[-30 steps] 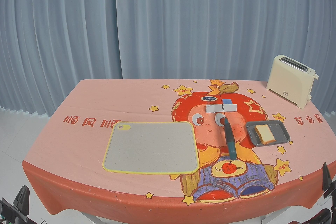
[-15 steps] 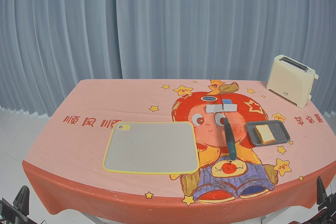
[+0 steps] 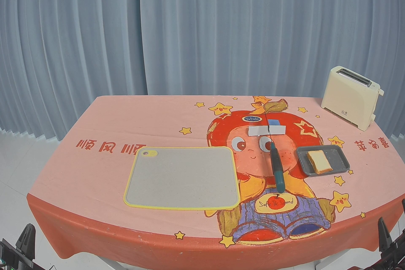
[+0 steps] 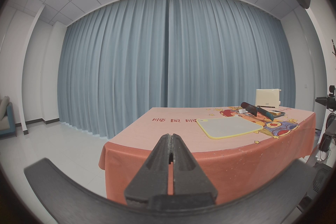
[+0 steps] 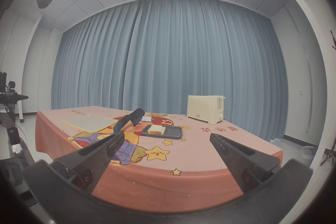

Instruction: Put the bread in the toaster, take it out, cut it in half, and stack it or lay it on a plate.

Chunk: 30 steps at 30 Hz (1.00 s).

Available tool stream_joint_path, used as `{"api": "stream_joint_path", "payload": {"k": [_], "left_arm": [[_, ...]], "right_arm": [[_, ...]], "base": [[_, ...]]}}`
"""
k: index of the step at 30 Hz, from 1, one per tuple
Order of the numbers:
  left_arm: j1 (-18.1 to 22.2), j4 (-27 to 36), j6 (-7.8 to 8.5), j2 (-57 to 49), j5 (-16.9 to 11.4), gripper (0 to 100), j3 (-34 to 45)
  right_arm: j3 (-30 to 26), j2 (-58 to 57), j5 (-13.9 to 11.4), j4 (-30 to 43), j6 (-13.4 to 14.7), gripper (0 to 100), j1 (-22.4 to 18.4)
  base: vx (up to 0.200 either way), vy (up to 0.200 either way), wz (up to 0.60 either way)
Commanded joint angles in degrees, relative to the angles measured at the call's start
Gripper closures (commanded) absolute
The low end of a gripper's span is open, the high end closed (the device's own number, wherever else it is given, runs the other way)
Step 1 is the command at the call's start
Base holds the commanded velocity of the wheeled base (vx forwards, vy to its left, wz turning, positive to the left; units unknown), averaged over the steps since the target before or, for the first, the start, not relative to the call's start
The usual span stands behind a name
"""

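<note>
A slice of bread (image 3: 319, 161) lies in a grey tray (image 3: 341, 165) on the table's right side. The cream toaster (image 3: 352, 98) stands at the far right corner, slot up. A knife with a teal handle (image 3: 277, 168) lies left of the tray, its thin blade across a small white block (image 3: 266, 130). My left gripper (image 4: 171, 137) is shut and empty, held off the table's near left corner. My right gripper (image 5: 167, 137) stands open and empty below the near right edge, facing the bread (image 5: 156, 129) and toaster (image 5: 205, 109).
A grey cutting board with a yellow rim (image 3: 182, 177) lies left of centre on the printed pink tablecloth (image 3: 126, 127). Blue curtains hang behind the table. Bare cloth surrounds the board and lies between the tray and the toaster.
In the head view my right gripper has sunk lower at the bottom right corner, away from the table edge. Nothing on the table has moved, and the left gripper is unchanged.
</note>
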<state>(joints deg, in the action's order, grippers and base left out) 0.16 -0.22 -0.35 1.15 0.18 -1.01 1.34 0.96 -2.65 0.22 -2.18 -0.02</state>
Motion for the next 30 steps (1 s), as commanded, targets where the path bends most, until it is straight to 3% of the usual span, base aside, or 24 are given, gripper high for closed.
{"api": "stream_joint_path", "payload": {"k": [1, 3, 6, 17, 24, 30], "left_arm": [[0.0, 0.0, 0.00, 0.1, 0.0, 100, 1.0], [0.0, 0.0, -0.09, 0.1, 0.0, 100, 1.0], [0.0, 0.0, 0.00, 0.1, 0.1, 100, 1.0], [0.0, 0.0, -0.09, 0.1, 0.1, 100, 1.0], [0.0, 0.0, 0.00, 0.1, 0.1, 100, 1.0], [0.0, 0.0, 0.00, 0.1, 0.1, 100, 1.0]], "right_arm": [[-1.3, -1.0, 1.0, -0.6, 1.0, 0, -0.1], [-1.3, -1.0, 1.4, -0.5, 2.8, 0, 0.1], [-1.3, -1.0, 4.3, -0.5, 5.4, 0, 0.2], [-1.3, -1.0, 4.4, -0.5, 5.3, 0, 0.0], [-1.3, -1.0, 3.3, -0.5, 3.2, 0, -0.1], [-1.2, -1.0, 4.2, -0.3, 4.5, 0, -0.2]], "base": [[0.000, 0.000, 0.00], [0.000, 0.000, 0.00], [0.000, 0.000, 0.00], [0.000, 0.000, 0.00], [0.000, 0.000, 0.00], [0.000, 0.000, 0.00]]}}
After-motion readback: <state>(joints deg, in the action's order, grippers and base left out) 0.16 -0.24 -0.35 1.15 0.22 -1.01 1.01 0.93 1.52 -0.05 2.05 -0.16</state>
